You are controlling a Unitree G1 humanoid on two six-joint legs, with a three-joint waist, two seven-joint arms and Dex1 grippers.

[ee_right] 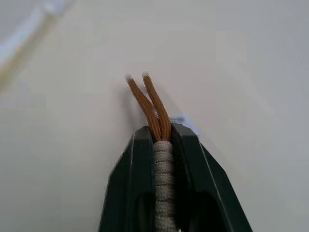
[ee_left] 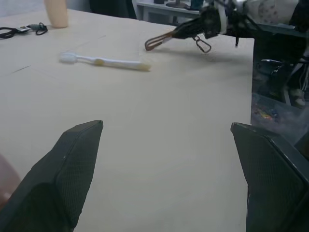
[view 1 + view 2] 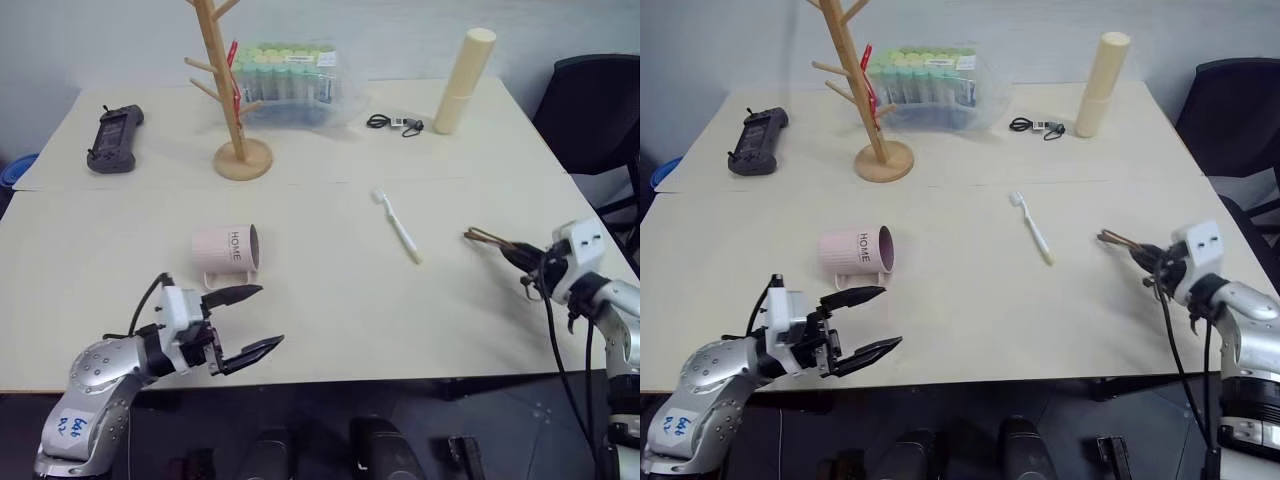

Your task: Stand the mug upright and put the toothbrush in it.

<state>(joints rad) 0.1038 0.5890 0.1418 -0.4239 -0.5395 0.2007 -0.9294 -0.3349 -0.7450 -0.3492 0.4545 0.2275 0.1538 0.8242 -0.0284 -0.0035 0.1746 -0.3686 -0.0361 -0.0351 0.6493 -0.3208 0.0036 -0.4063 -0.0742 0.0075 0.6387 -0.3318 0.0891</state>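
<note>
Mug (image 3: 226, 247): lying on its side on the worktop (image 3: 330, 300), mouth facing right, handle down; one.
Mug handling: looking rigid, light, smooth and likely to roll; best gripped across the rim or body.
Toothbrush (image 3: 396, 225): lying flat mid-worktop, well apart from the mug; one.
Toothbrush handling: slim, stiff, light; pinching mid-handle looks best.
Left pincer (image 3: 249, 318): hanging wide apart just in front of the mug, empty.
Right pincer (image 1: 163, 135): clamping together on a brown strap (image 1: 150, 105), right of the toothbrush.
Counts: two pincers, one strap.
</note>
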